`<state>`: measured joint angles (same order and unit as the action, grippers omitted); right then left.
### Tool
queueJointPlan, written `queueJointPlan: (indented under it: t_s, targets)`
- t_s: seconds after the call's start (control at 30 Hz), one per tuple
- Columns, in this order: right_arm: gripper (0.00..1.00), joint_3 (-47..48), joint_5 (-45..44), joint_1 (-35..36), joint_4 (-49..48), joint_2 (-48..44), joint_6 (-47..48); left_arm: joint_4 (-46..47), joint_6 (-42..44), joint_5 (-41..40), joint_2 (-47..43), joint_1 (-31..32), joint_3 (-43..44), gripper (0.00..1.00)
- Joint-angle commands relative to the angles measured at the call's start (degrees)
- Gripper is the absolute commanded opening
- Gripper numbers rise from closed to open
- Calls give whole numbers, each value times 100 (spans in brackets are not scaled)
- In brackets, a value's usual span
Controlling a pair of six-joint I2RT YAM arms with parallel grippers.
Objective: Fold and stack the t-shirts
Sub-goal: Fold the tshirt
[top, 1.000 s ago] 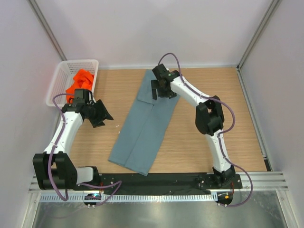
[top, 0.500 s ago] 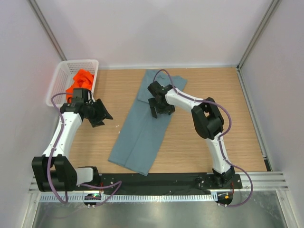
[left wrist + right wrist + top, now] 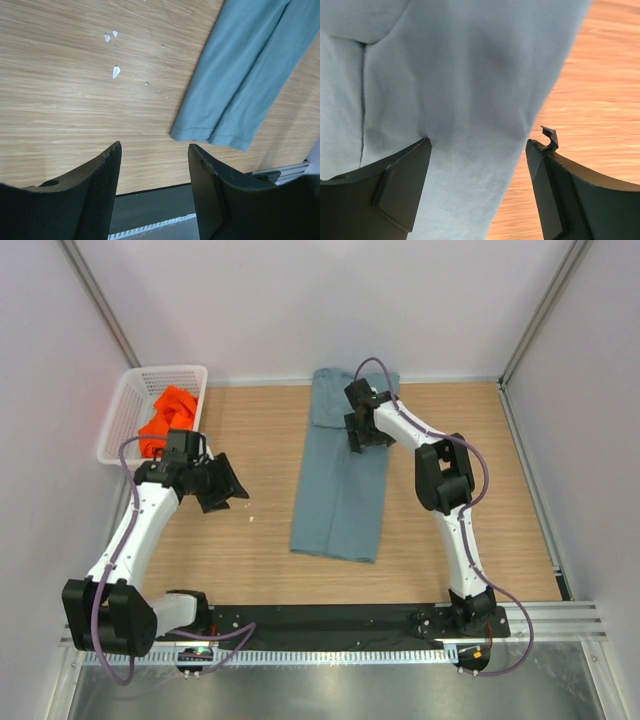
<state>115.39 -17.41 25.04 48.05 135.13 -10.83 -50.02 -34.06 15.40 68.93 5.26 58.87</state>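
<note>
A robotics lab cell: white panel walls (image 3: 330, 310), aluminium frame posts (image 3: 545, 305), a wooden table (image 3: 270, 430).

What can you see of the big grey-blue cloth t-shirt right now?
The plain dusty grey-blue cloth t-shirt lies flat on the wooden table, folded lengthwise into a long narrow strip. Its far end reaches the back wall; its near end shows two overlapping panels. The right gripper hangs open over the far part; contact is unclear.
</note>
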Motion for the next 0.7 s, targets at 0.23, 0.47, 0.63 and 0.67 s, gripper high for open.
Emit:
queueJointPlan:
  t_s: [0.23,0.47,0.63,0.67]
  targets:
    - [86,-708,-142,343,503,-1251,-129,168,5,226,1051,1038,370,57]
    - [83,-3125,1229,441,108,-3052,-1122,519,-311,604,2010,1890,485,56]
    - [77,-4838,2003,423,-277,-4292,-1518,695,-592,736,2589,2286,502,54]
    - [75,-5042,2083,423,-348,-4424,-1553,704,-654,719,2678,2322,520,54]
